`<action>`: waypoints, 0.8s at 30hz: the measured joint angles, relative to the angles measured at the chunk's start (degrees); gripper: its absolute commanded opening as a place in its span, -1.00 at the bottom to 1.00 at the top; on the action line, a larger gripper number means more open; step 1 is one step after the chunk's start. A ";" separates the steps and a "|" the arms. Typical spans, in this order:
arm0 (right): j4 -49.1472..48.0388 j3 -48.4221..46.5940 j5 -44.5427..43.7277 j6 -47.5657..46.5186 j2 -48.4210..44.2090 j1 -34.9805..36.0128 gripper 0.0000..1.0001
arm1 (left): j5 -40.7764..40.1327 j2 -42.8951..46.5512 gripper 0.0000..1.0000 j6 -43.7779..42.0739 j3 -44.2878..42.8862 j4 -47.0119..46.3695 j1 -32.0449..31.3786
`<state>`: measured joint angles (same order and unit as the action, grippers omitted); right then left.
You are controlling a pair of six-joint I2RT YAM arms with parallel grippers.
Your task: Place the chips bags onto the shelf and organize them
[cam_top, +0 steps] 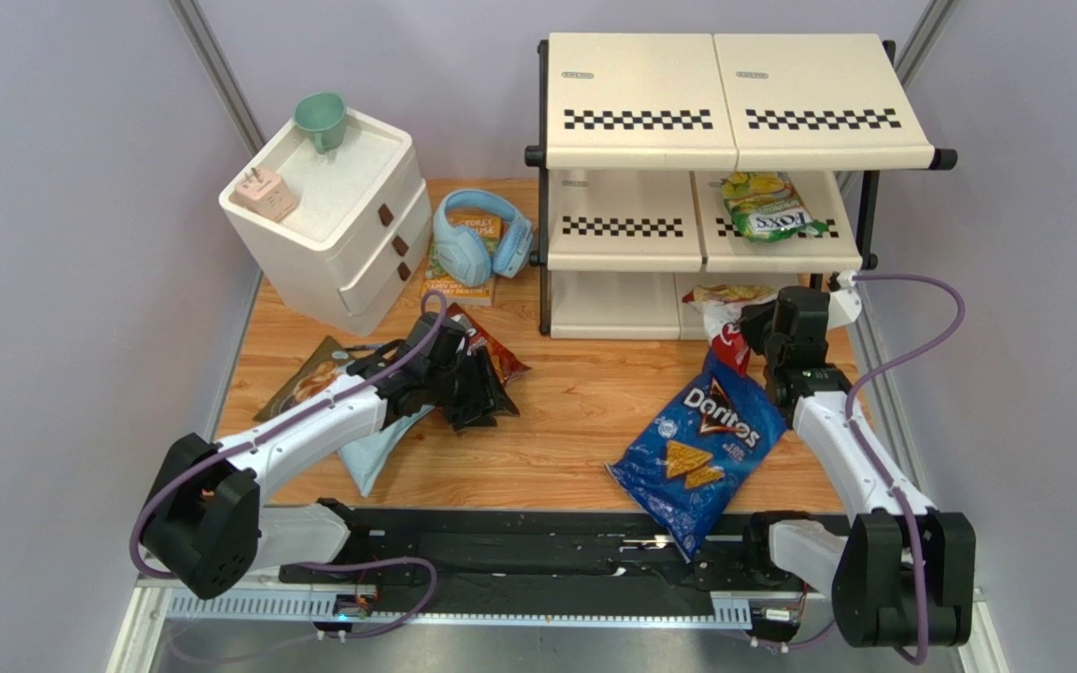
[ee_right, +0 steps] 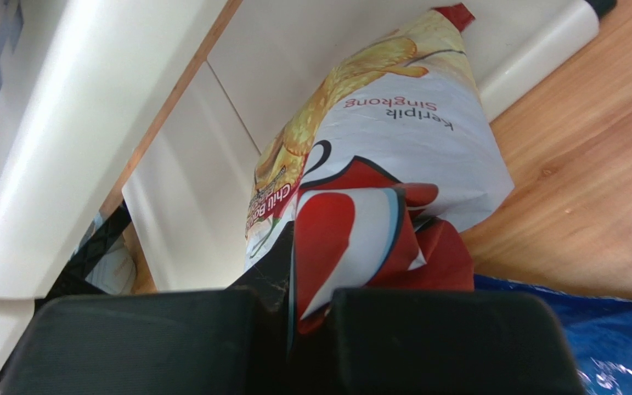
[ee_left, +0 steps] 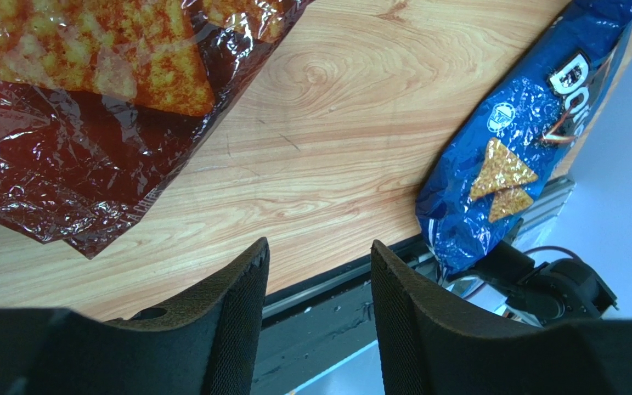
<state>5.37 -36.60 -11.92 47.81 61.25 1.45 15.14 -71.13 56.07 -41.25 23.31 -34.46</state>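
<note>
The cream shelf (cam_top: 734, 112) stands at the back right. A small green-yellow bag (cam_top: 772, 206) lies on its middle tier. My right gripper (cam_top: 759, 340) is shut on the lower end of the white-and-red bag (ee_right: 393, 156), whose top end reaches into the bottom tier (ee_right: 179, 206). The blue Doritos bag (cam_top: 699, 442) lies on the table in front of it and also shows in the left wrist view (ee_left: 525, 140). My left gripper (ee_left: 318, 247) is open and empty, hovering beside the red Doritos bag (ee_left: 72, 123). The pale-blue cassava bag (cam_top: 383, 446) lies under the left arm.
A white three-drawer cabinet (cam_top: 327, 211) with a green cup (cam_top: 320, 119) and a pink item stands at the back left. Blue headphones (cam_top: 481, 239) rest on an orange book beside it. A black rail (cam_top: 530, 540) runs along the near table edge.
</note>
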 measured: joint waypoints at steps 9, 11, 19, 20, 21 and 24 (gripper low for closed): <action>-7.78 -1.44 -1.90 6.23 11.08 -0.04 -1.00 | 0.50 0.00 0.09 -0.94 -0.50 0.42 0.00; -8.09 -2.97 -2.12 7.61 14.23 -0.04 -1.00 | 0.48 0.00 0.09 -1.11 -0.50 0.70 0.00; -7.28 -8.94 -1.38 12.02 23.47 -1.03 -1.00 | 0.50 0.02 0.05 -1.51 -0.50 1.22 0.00; -7.15 -9.55 -0.90 12.74 24.04 -1.53 -1.00 | 0.50 0.11 0.05 -1.64 -0.50 1.29 0.00; -6.97 -9.70 -0.50 13.38 24.17 -2.12 -0.99 | 0.48 0.33 0.05 -1.88 -0.52 1.40 0.00; -6.23 -9.90 0.37 14.36 24.39 -3.34 -0.96 | 0.35 1.18 0.05 -2.62 -0.85 1.84 0.00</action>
<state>-0.86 -46.50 -11.55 62.17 85.65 -1.89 15.49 -69.95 53.45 -42.11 25.15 -34.46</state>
